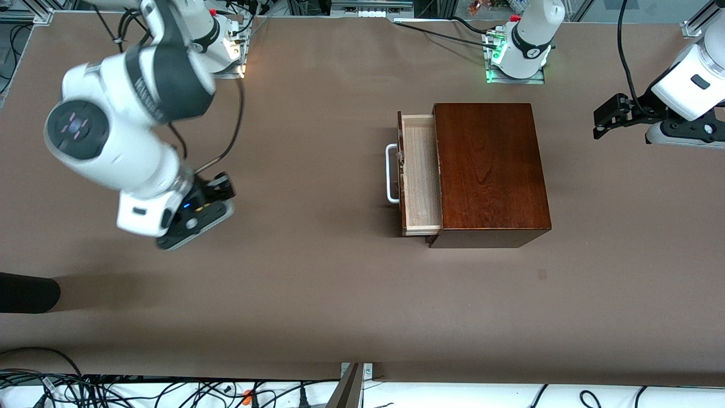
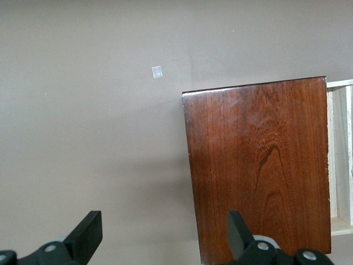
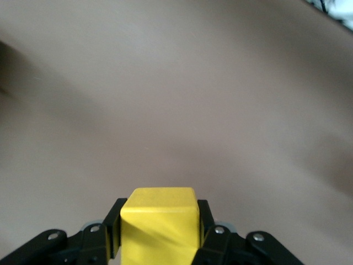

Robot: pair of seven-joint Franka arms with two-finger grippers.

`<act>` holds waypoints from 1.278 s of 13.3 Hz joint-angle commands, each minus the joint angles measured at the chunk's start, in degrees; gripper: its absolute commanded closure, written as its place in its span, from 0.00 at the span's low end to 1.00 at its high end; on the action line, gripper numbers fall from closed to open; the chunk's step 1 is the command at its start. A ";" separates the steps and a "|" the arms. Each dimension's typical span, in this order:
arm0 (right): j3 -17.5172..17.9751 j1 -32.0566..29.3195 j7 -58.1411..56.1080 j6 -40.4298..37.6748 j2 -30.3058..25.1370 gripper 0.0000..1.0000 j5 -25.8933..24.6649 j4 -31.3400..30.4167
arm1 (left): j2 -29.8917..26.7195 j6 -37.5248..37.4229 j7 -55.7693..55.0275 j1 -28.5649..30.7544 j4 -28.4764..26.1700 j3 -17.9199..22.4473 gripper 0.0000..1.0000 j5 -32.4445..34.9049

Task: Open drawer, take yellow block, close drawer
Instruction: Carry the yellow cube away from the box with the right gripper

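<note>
The right gripper hangs in the air over bare tabletop toward the right arm's end, well apart from the wooden box. Its jaws are clenched on the yellow block — the right wrist view shows the cube pinched between the two black fingers, one flat face turned to the camera. In the front view the block itself is hard to make out under that gripper; only a small speck of yellow shows there.

The drawer stands partly pulled out of the box, on the side facing the right arm's end of the tabletop. Its pale wooden floor shows, and its white bar handle sticks out from the dark front.

The left gripper waits up in the air near the left arm's end, its jaws released and wide apart — the left wrist view looks down between the two fingertips onto the brown tabletop and the box top. A small pale mark lies on the tabletop near the box.
</note>
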 commanded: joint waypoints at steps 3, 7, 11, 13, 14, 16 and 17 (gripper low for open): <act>-2.25 -4.54 3.07 19.97 -5.38 1.00 1.16 -24.72 | 1.20 -1.87 0.75 0.99 1.07 0.01 0.00 0.58; -4.54 -8.32 4.04 33.18 -0.03 1.00 1.25 -31.43 | 2.69 -3.62 0.67 1.26 0.99 0.01 0.00 -6.94; -4.54 -8.86 6.05 36.80 3.32 1.00 2.56 -31.78 | 6.19 -3.02 0.93 -3.11 2.38 -2.44 0.00 -14.96; -4.37 -8.86 7.72 39.16 4.98 1.00 2.66 -31.78 | 10.06 -3.10 1.02 -8.81 5.46 -4.02 0.00 -15.06; -4.28 -8.77 8.34 40.74 6.21 1.00 2.74 -31.52 | 11.64 -2.84 1.28 -12.15 6.43 -4.29 0.00 -15.15; -4.11 -8.59 9.83 42.69 8.06 1.00 2.74 -31.17 | 16.73 -1.44 8.35 -17.34 10.72 -4.56 0.00 -14.89; -3.67 -8.42 10.71 42.95 8.33 1.00 2.74 -31.08 | 19.11 1.26 13.19 -18.94 11.96 -4.56 0.00 -15.06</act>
